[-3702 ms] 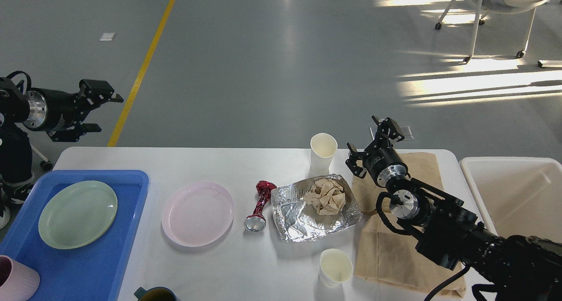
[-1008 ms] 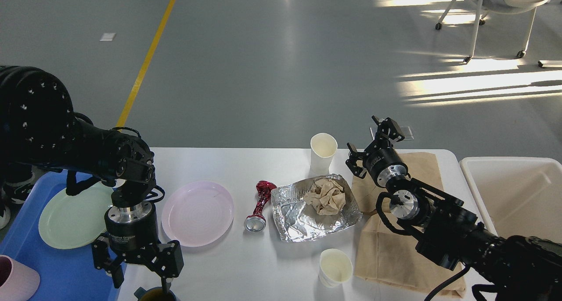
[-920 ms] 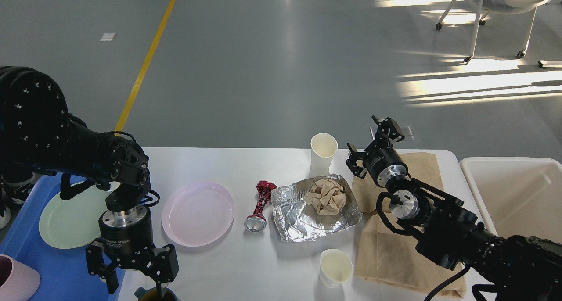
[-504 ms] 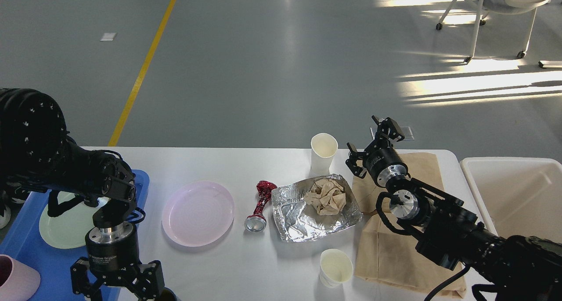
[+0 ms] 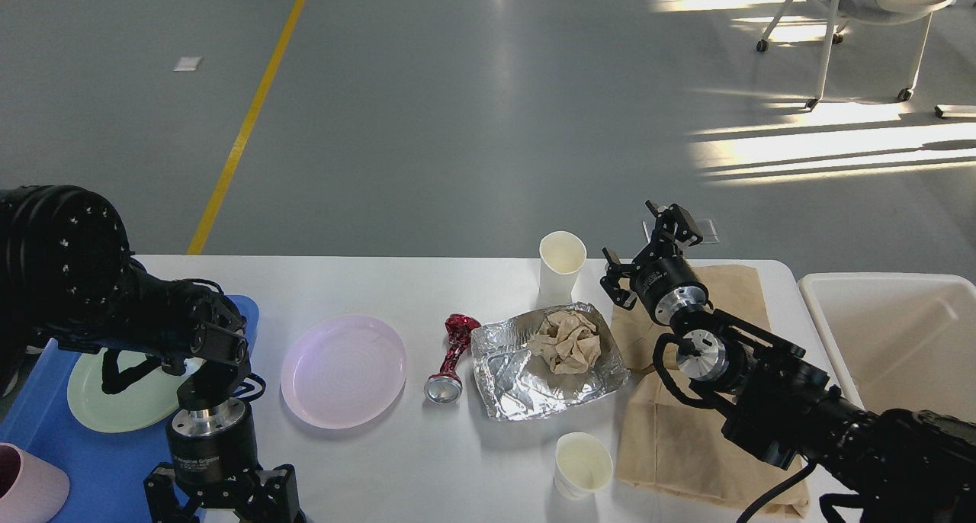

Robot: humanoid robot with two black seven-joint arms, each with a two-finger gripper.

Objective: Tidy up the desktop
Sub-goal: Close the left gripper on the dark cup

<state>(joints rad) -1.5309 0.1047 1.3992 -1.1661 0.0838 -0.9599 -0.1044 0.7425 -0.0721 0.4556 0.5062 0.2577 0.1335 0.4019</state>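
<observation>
The white desktop (image 5: 427, 287) holds a pink plate (image 5: 343, 370), a crushed red can (image 5: 452, 355), a sheet of foil (image 5: 526, 378) with crumpled brown paper (image 5: 568, 340) on it, two paper cups (image 5: 562, 264) (image 5: 583, 466) and a brown paper bag (image 5: 686, 447). My left gripper (image 5: 221, 504) points down at the front left edge of the table, beside the blue tray (image 5: 114, 470). Its fingers look spread, and the tips are cut off by the frame's bottom. My right gripper (image 5: 639, 248) is open and empty, above the table just right of the far cup.
The blue tray holds a green plate (image 5: 91, 401) and a pink cup (image 5: 23, 492). A white bin (image 5: 900, 340) stands off the table's right end. My right arm lies over the paper bag. Grey floor lies beyond the table's far edge.
My left arm swung in from the far left and came down at the front left of the table. A dark mug seen under it earlier is now out of view. The right arm has not moved.
</observation>
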